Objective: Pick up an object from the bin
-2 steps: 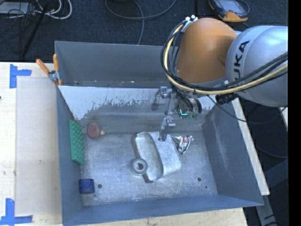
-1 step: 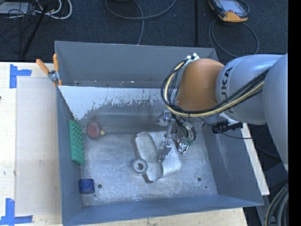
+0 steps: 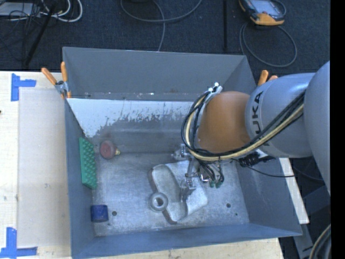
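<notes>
My gripper (image 3: 189, 181) hangs low in the middle of the bin, under the orange wrist cover. It is directly over the right part of a pale grey, flat, irregular thing (image 3: 161, 186) with a round ring at its lower left end. This thing lies on the bin floor, and the gripper hides part of its right side. I cannot tell whether the gripper touches it.
A green ridged strip (image 3: 87, 163) leans along the left wall. A small reddish round thing (image 3: 108, 149) lies near it at the back left. A little blue block (image 3: 98, 213) sits in the front left corner. The arm fills the bin's right side.
</notes>
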Available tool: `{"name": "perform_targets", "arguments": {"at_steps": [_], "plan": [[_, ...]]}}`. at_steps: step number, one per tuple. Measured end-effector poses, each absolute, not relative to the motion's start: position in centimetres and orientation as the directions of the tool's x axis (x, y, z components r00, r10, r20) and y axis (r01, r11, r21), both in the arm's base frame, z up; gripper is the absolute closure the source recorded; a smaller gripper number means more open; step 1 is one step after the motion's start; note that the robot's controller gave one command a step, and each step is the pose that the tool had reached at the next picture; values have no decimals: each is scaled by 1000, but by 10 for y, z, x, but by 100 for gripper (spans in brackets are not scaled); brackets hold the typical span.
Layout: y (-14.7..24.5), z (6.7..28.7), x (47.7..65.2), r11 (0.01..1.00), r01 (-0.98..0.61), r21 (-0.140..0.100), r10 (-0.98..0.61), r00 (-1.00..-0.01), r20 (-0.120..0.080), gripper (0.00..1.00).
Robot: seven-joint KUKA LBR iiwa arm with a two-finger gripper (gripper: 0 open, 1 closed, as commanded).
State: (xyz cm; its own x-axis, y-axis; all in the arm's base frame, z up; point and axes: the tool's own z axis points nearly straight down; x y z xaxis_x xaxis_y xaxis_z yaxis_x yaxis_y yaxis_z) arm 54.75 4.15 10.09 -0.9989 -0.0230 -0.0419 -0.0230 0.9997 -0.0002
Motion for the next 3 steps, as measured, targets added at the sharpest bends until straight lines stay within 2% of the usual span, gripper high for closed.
{"name": "perform_targets", "arguments": {"at_steps": [1, 2, 3], "plan": [[47, 90, 581, 990, 143, 1, 143, -990, -2, 0], [2, 73, 610, 997, 82, 5, 82, -997, -2, 0], [29, 76, 603, 969, 247, 0, 247, -969, 0, 0]]}}
